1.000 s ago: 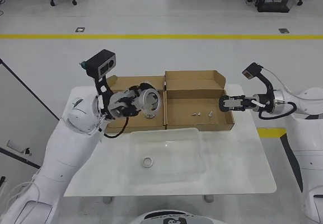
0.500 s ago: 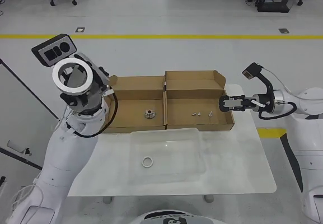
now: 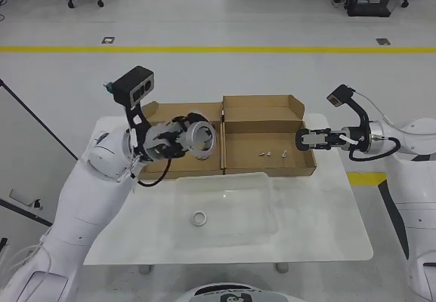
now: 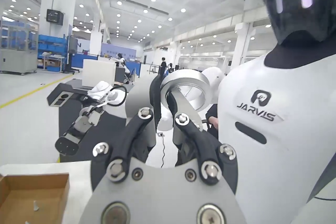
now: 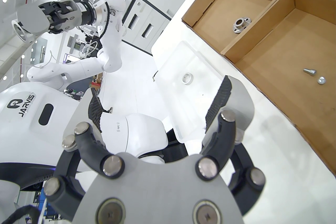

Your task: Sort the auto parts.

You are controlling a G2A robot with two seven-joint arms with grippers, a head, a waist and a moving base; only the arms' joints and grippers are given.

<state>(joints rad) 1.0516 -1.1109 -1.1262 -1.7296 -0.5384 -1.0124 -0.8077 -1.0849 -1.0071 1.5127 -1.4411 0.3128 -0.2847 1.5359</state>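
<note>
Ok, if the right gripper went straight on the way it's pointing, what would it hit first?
Likely nothing near: the right gripper points across the right box. Farther along is the ring in the left gripper, though heights are unclear.

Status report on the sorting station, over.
Left hand shut on large metal ring, raised near left box. Right hand open at right box edge. Nothing seen blocking.

1. Gripping a large metal ring [image 3: 202, 128] with the left gripper [image 3: 183, 138], over the left cardboard box [image 3: 174, 112].
2. Right gripper [image 3: 301, 140] at the right cardboard box [image 3: 263, 113] outer wall.
3. Inside that box, small screws [image 3: 264, 153].
4. On the table [image 3: 331, 226], a clear tray [image 3: 255, 185] with a small white ring [image 3: 199, 219].
</note>
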